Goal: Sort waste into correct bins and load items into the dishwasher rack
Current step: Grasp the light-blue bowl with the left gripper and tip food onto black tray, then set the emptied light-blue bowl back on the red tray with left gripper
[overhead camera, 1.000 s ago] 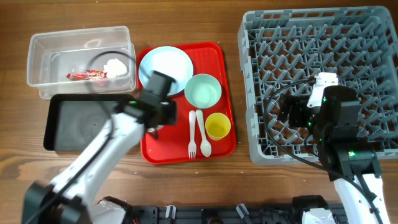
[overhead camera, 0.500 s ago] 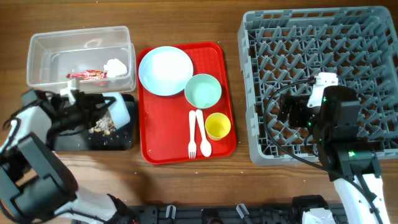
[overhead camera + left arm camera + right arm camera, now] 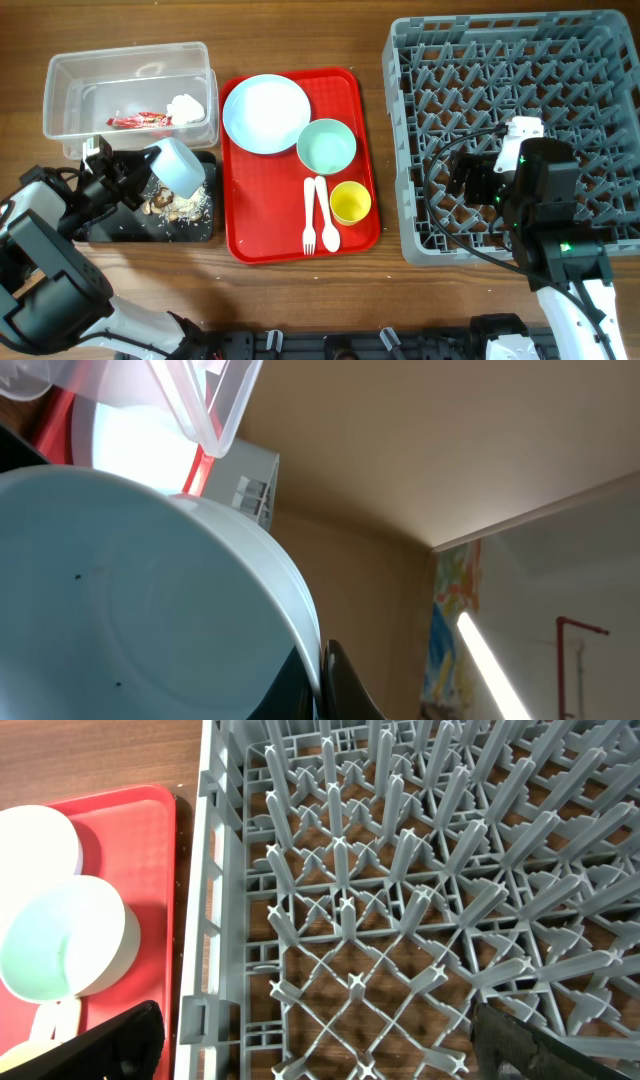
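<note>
My left gripper is shut on the rim of the small light-blue bowl and holds it tilted over the black tray. Beige food scraps lie in that tray. In the left wrist view the bowl fills the lower left, pinched at my left gripper. The clear tub holds the red wrapper and white napkin. My right gripper hangs open and empty over the grey rack, its jaws wide apart.
The red tray carries the light-blue plate, mint-green bowl, yellow cup, white fork and spoon. The right wrist view shows the rack's pegs, plate and mint bowl.
My left arm swung from the red tray to the black tray with the small bowl. Food scraps now lie in the black tray and the bowl has lifted slightly. The right arm has not moved.
</note>
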Controlling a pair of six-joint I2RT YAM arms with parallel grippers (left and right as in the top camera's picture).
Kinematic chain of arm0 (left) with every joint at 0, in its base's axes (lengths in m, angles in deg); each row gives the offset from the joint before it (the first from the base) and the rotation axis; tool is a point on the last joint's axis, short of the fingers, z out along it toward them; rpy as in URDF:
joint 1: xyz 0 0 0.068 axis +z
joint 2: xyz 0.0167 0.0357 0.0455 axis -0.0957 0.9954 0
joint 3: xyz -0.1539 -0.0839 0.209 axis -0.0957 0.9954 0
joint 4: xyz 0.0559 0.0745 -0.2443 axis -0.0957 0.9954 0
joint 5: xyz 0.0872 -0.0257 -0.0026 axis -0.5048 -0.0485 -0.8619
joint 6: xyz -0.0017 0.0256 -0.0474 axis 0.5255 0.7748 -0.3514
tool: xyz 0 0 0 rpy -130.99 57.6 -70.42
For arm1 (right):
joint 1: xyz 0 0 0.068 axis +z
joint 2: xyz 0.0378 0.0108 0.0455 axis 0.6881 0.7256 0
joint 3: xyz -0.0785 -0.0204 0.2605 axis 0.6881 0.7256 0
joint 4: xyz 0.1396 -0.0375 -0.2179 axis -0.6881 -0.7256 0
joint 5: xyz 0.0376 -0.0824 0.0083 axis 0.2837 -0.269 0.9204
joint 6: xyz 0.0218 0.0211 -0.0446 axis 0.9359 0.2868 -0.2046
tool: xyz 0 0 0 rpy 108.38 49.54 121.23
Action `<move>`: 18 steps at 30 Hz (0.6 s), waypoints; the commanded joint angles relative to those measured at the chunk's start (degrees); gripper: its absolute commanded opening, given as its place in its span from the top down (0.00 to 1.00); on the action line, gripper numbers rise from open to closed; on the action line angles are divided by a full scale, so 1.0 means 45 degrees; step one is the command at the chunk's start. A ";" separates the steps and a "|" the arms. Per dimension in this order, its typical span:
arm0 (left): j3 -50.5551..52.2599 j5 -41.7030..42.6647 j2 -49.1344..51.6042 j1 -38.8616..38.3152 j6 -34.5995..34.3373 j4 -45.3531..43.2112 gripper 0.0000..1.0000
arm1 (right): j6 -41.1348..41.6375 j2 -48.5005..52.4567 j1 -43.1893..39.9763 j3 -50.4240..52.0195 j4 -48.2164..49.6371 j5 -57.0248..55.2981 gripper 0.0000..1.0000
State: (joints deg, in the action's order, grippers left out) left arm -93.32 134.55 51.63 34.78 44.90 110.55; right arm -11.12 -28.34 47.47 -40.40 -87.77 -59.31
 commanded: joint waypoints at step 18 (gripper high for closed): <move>-0.0835 -1.6679 -0.2754 -1.3532 -0.2293 -0.2846 0.96 | 0.0223 0.0024 0.0063 -0.0282 0.0029 0.0204 0.00</move>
State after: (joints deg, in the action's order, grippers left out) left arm -96.49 66.54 35.87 -22.75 37.07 99.27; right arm -11.12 -28.34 47.47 -40.40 -87.77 -59.31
